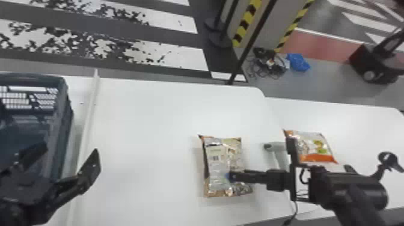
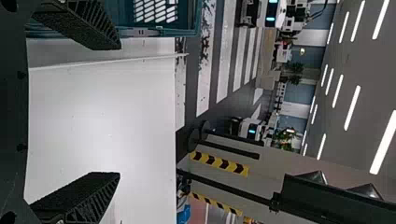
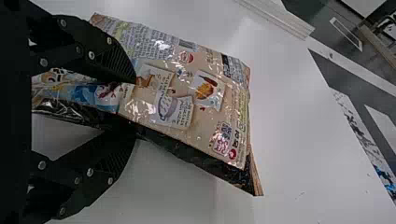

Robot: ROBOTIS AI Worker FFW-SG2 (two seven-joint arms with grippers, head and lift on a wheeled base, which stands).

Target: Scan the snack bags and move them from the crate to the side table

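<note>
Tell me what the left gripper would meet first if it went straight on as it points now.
The left gripper looks free to go on over the white table; the crate lies off to its left, though depth is unclear and the near finger might brush it.

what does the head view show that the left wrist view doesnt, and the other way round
Head view: a snack bag held in the right pincer, an orange-trimmed bag farther right, and a pale scanner between them.

Left wrist view: ceiling lights and some greenery.

Both: the left pincer, open, part of the crate, the white table, yellow-and-black striping and the striped floor.
</note>
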